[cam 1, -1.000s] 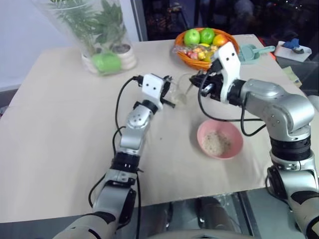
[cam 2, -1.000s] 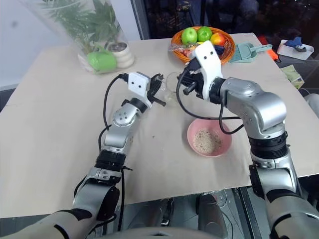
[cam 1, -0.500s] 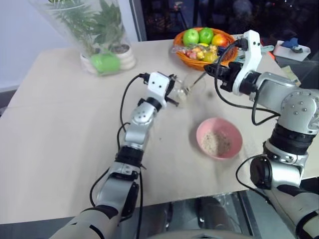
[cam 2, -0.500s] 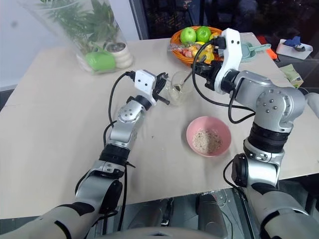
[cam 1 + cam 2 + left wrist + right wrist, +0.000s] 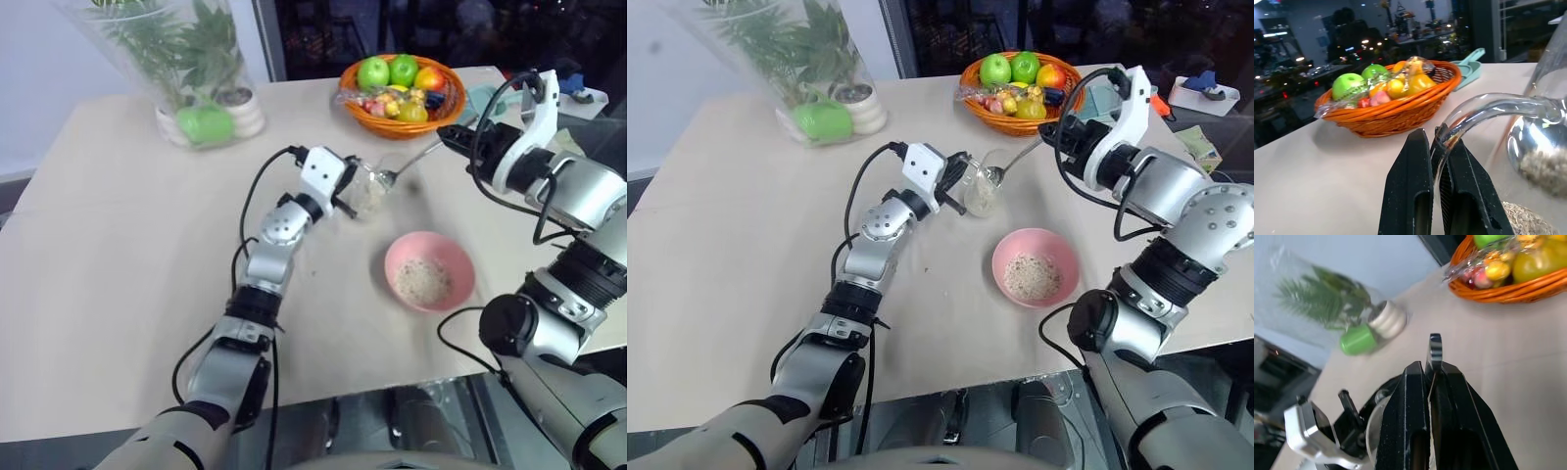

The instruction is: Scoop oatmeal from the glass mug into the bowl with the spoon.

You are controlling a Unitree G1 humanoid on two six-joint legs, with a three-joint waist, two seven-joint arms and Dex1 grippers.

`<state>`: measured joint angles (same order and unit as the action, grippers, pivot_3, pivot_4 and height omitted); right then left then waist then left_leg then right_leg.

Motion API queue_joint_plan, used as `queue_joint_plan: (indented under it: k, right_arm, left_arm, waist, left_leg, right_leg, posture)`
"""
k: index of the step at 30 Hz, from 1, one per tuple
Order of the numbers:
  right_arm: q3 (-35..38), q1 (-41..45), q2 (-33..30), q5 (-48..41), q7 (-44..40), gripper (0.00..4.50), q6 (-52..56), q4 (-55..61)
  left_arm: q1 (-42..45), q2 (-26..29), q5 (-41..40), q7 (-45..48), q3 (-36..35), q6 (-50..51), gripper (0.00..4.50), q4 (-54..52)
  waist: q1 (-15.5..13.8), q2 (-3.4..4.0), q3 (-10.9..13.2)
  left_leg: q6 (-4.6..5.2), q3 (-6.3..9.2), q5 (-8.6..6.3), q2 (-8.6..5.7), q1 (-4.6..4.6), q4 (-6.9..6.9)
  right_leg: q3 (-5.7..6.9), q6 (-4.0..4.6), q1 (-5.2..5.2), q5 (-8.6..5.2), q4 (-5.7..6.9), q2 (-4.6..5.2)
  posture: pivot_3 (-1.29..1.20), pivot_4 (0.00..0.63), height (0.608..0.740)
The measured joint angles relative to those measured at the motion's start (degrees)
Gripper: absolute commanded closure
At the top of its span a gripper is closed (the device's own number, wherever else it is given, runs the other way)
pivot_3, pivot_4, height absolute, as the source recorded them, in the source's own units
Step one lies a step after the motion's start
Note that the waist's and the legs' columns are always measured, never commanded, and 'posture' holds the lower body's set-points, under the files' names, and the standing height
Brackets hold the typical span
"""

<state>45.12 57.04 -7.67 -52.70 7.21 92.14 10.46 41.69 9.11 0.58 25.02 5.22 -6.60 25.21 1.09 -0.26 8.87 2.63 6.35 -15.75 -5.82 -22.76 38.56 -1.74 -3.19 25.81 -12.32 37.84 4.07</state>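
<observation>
- While your left end effector (image 5: 1436, 161) steadies the mug, pinched shut on the mug's handle, the mug (image 5: 982, 191) sits tipped toward the right arm, mid-worktop (image 5: 118, 245), between the fruit basket (image 5: 402, 88) and the bowl (image 5: 429, 271).
- Your right end effector (image 5: 1429, 382) is closed on the spoon's handle end; the spoon (image 5: 407, 164) runs slanting down from it to the mug's mouth.
- Spoon bowl sits at the mug rim with a small load of oatmeal (image 5: 1542, 169) in it, going by the left wrist view. More flakes lie low in the mug.
- Bowl already holds a pale heap of oatmeal, so at least some transfer looks done.
- Step in hand, as you'd judge it: a loaded scoop at the mug's mouth, not yet carried over.
- Left to do: carry this load to the bowl, just beside and nearer the robot, tip it out, then repeat for what remains.
- Watch the spoon's tilt; loose flakes would spill onto the worktop.
</observation>
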Motion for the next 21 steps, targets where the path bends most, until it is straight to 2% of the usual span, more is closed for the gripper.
queue_joint_plan:
  k: [9,11,15,16,21]
  right_arm:
    - [3.9,-3.3,-2.2,-21.4,18.1,4.5,-0.1,-2.3]
    - [2.8,-6.2,-4.1,-29.5,23.8,4.5,-1.7,-2.5]
    - [-5.4,-14.5,-10.3,-47.8,35.2,4.5,-13.5,-2.1]
    - [-8.8,-17.4,-13.2,-54.0,38.8,4.5,-19.3,-0.9]
    - [-13.8,-23.8,-15.2,-58.7,41.0,4.5,-30.4,5.8]
  left_arm:
    - [0.9,1.7,0.5,3.8,1.7,0.0,4.44,0.2]
    - [1.0,1.9,0.6,4.8,2.1,0.0,4.44,0.3]
    - [1.0,2.8,1.5,5.9,2.8,-0.1,4.44,0.5]
    - [1.1,3.0,1.6,6.1,2.9,-0.2,4.44,0.8]
    - [1.7,3.1,1.7,7.3,3.9,-1.6,4.44,0.9]
  waist:
    - [-0.1,0.01,0.0]
    - [-0.1,0.01,0.0]
    - [-0.1,0.01,0.0]
    - [0.0,0.01,0.0]
    - [0.1,0.0,0.0]
  left_leg:
    - [0.01,-0.03,0.0,0.0,0.0,0.02]
    - [0.01,-0.04,0.0,0.01,0.0,0.02]
    - [0.02,-0.09,0.01,0.0,0.01,0.02]
    - [0.02,-0.11,0.01,0.01,0.02,0.02]
    - [0.04,-0.2,0.0,0.05,0.04,0.03]
  right_leg:
    - [-0.03,0.0,0.0,0.0,0.02,0.0]
    - [-0.05,0.0,-0.01,0.0,0.01,0.0]
    - [-0.11,0.0,-0.01,0.0,0.01,0.01]
    - [-0.11,-0.01,-0.01,0.0,0.02,0.0]
    - [-0.18,-0.01,-0.03,0.0,0.03,-0.05]
  posture:
    - [0.0,0.15,0.74]
    - [0.0,0.15,0.74]
    - [0.0,0.15,0.74]
    - [0.0,0.15,0.74]
    - [0.0,0.15,0.74]
